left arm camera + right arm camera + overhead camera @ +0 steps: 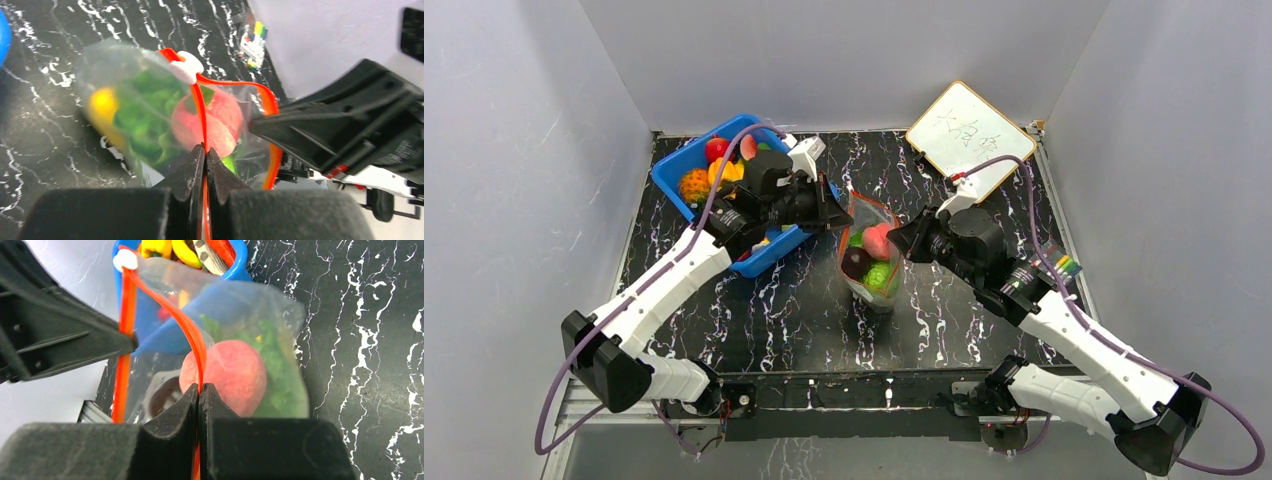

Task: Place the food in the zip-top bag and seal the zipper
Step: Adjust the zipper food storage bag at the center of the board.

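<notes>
The zip-top bag stands in the middle of the table between my two arms, with its mouth pulled apart. Inside lies the food: a pink peach, a dark plum, green lettuce and a yellow piece. My left gripper is shut on one strip of the orange zipper. The white slider sits at the zipper's far end. My right gripper is shut on the opposite strip of the zipper. The two strips bow away from each other.
A blue bin with several more toy fruits stands at the back left, under my left arm. A small whiteboard leans at the back right. Coloured markers lie by the right wall. Grey walls enclose the table.
</notes>
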`<move>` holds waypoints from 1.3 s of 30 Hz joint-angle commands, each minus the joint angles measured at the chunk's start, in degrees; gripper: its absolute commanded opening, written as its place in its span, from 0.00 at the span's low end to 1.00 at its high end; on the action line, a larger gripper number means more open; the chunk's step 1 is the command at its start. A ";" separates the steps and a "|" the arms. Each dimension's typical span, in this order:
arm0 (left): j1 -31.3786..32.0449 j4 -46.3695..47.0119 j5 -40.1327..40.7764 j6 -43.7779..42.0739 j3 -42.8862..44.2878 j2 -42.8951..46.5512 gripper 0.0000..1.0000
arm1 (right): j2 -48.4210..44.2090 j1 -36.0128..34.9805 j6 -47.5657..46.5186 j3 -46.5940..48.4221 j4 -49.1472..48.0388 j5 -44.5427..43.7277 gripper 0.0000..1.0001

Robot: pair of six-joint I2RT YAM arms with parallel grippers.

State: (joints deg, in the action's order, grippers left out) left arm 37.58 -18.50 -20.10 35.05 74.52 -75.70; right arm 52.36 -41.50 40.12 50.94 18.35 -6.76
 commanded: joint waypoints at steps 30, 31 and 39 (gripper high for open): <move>-0.38 -10.94 21.30 -12.69 7.04 1.48 0.70 | -6.93 -0.09 1.87 0.18 -6.80 1.58 0.00; -0.71 -11.81 23.14 -13.44 7.51 1.47 0.74 | -7.18 -0.10 2.03 -0.10 -6.80 1.70 0.00; -13.76 -15.65 21.93 -16.72 8.35 -1.54 0.91 | -8.71 -0.16 1.46 -0.69 -6.55 2.37 0.00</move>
State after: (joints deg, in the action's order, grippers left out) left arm 31.83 -31.35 1.67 21.17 81.89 -76.66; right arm 45.80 -41.52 41.47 49.74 17.80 -4.89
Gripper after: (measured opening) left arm 0.890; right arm 0.009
